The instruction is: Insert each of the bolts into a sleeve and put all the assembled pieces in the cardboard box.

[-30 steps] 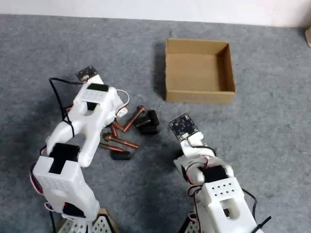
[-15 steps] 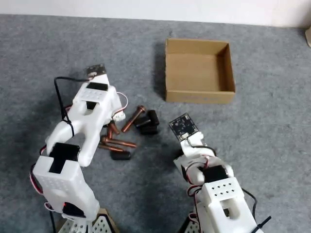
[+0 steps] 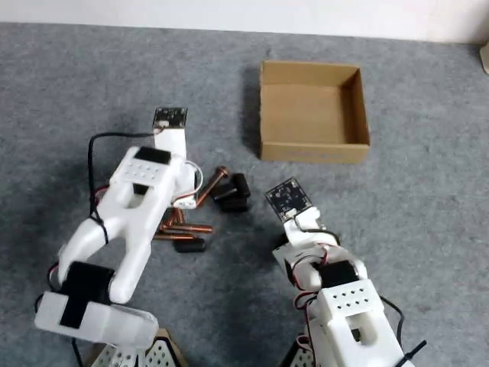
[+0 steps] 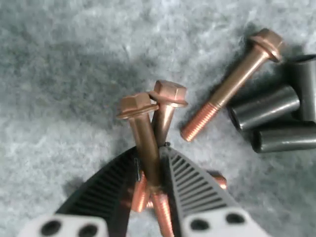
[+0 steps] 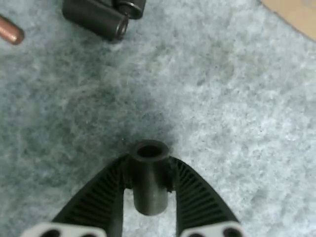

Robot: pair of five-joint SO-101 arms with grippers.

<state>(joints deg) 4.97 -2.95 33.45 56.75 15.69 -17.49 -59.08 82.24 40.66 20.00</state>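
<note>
My left gripper (image 4: 148,170) is shut on the shank of a copper bolt (image 4: 143,133), whose hex head points away from the fingers. Under it lies a second bolt (image 4: 167,101), and a third bolt (image 4: 232,81) lies beside three black sleeves (image 4: 266,106). My right gripper (image 5: 148,173) is shut on a black sleeve (image 5: 148,185), held with its open bore facing away over bare carpet. In the high view the cardboard box (image 3: 309,153) stands open at the back right. The bolt pile (image 3: 187,228) lies between the arms.
Three black sleeves (image 3: 233,195) lie beside a bolt (image 3: 210,186) near the middle, and another sleeve (image 3: 189,245) lies closer to the arm bases. Grey carpet covers the table. Open carpet separates the right arm (image 3: 306,245) from the box.
The left arm's wrist has swung to the right over the bolt pile, and the loose bolts beneath it have shifted. The right arm has kept still with its sleeve.
</note>
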